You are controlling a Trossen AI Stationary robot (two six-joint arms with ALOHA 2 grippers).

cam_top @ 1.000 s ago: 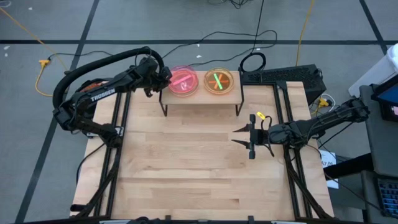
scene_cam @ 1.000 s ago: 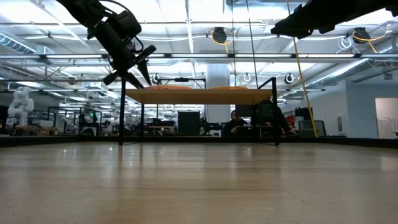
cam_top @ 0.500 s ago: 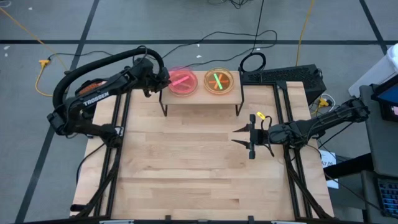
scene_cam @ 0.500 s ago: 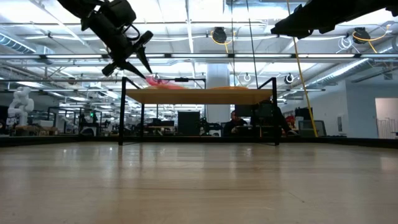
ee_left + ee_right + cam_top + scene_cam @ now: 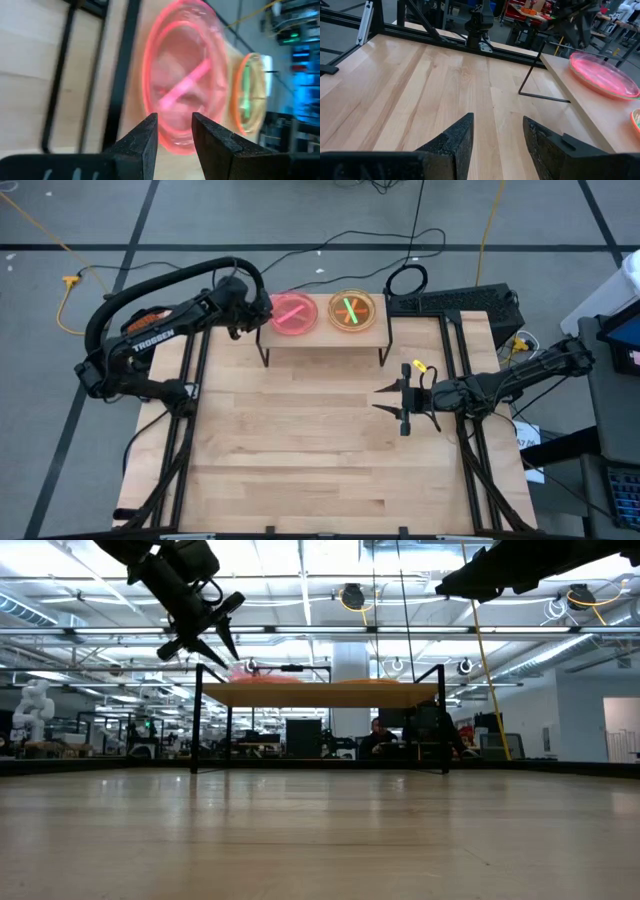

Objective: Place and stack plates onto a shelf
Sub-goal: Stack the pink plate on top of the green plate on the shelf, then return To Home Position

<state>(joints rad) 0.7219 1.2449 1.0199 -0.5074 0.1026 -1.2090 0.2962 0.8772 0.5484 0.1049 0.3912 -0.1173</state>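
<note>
Two plates lie side by side on the shelf at the table's far edge: a pink plate on its left half and an orange plate with a green streak on its right half. My left gripper is open just off the shelf's left end. Its fingers point at the pink plate's rim without touching it, and in the low view the gripper stands above and left of the plate. My right gripper hangs open over the table's right side, holding nothing.
The shelf stands on thin black legs. Bare wooden tabletop spreads in front of it. Black frame rails run along both table sides. A black case and cables lie beyond the far right corner.
My left gripper has risen a little. The pink plate stays on the shelf's left half.
</note>
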